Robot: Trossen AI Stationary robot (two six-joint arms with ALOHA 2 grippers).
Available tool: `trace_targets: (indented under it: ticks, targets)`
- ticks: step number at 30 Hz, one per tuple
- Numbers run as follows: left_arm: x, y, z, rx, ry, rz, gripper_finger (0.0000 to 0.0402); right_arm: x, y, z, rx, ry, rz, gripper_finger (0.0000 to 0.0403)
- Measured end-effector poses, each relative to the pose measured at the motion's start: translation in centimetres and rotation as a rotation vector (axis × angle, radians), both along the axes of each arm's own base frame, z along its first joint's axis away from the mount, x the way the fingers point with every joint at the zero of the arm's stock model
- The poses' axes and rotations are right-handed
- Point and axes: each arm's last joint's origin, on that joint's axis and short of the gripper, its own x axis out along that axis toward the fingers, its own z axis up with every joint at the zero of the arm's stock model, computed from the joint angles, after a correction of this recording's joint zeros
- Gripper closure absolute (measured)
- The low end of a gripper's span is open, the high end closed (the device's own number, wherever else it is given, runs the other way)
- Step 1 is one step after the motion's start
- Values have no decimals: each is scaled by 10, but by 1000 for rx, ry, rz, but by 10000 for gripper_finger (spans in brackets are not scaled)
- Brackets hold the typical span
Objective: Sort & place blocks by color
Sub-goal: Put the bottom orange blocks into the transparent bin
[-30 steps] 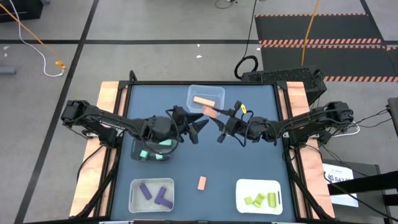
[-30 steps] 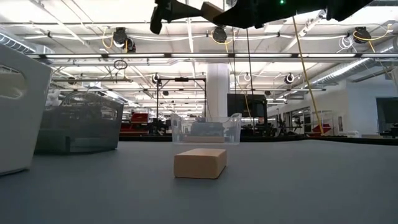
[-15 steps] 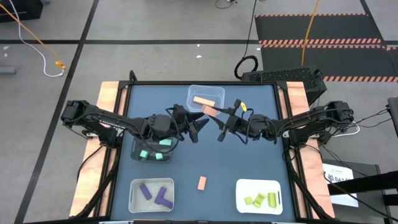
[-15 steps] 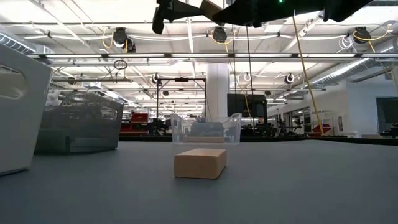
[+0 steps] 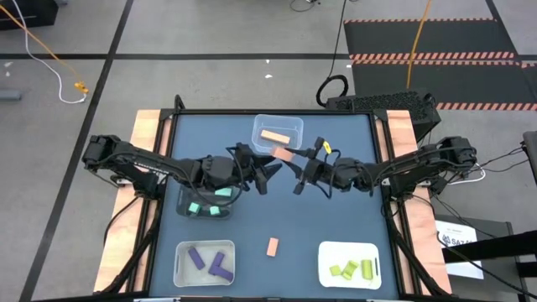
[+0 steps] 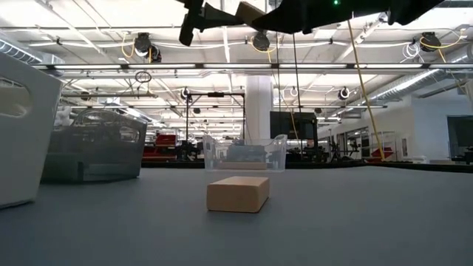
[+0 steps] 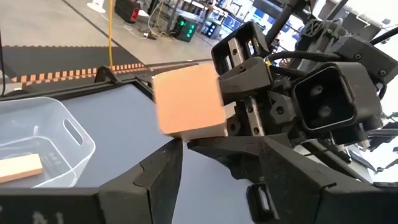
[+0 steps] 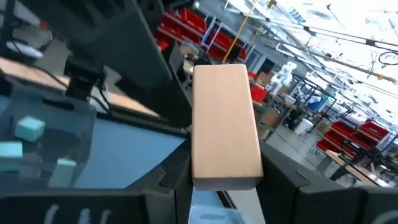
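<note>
Pale orange rectangular block (image 8: 225,124) sits pinched between our right gripper's (image 5: 289,165) fingers, held above the blue table (image 5: 336,218) just beside the clear plastic bin (image 5: 278,132), which holds another orange bar (image 5: 274,135). Our left gripper (image 5: 267,174) faces it, fingers spread and empty. A third orange block (image 5: 272,247) lies on the table between the near bins.

The left gripper (image 5: 267,172) and right gripper (image 5: 289,168), which clamps an orange block (image 5: 283,152), face each other closely above mid-table, just short of the clear bin (image 5: 278,132). Below them open tabletop (image 5: 352,210) surrounds one loose orange block (image 5: 272,247).
</note>
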Motion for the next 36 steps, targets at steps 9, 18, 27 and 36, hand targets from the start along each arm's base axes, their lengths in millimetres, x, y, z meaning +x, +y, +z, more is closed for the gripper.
trace_targets:
  ticks: [9,18,27,36]
  targets:
    - [-2,-11,-10,51,121,-113,190,-4,-7,-12,-2,116,-251,283]
    - [-3,-12,-14,15,151,-110,190,-6,-64,-23,234,81,-357,283]
    - [-4,-12,-14,16,160,-110,190,-1,-130,-64,625,40,-310,283]
    - [-5,-12,-17,20,194,-110,190,15,-144,-109,678,27,-345,282]
